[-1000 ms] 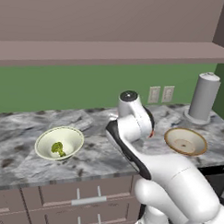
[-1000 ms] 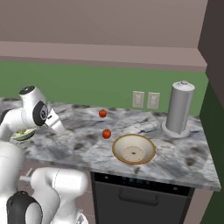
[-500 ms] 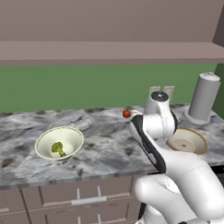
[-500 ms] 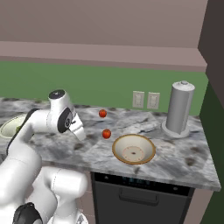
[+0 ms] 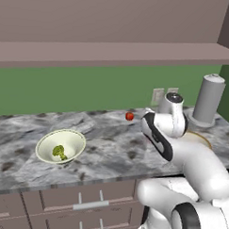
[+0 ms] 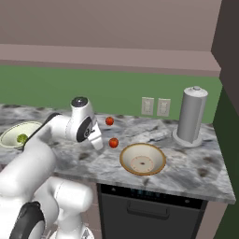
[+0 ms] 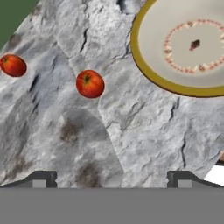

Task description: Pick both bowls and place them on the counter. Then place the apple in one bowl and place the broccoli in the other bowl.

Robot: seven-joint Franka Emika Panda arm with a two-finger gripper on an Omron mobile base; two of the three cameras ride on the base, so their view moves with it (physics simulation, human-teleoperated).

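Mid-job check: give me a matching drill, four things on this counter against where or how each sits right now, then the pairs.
Things:
1. broccoli
2. tan bowl
3. grey canister
4. gripper

States:
A. open, above bare marble counter
B. upright near the wall outlets
C. empty, with a red fruit just beside it
D. lying inside the cream bowl

Pairs: 1-D, 2-C, 3-B, 4-A

- A kitchen: marbled stone counter [image 6: 196, 172] over drawers [image 5: 84, 204] with silver handles.
- Green wall with outlets [image 6: 155, 107], mauve shelf [image 5: 114, 52] above.
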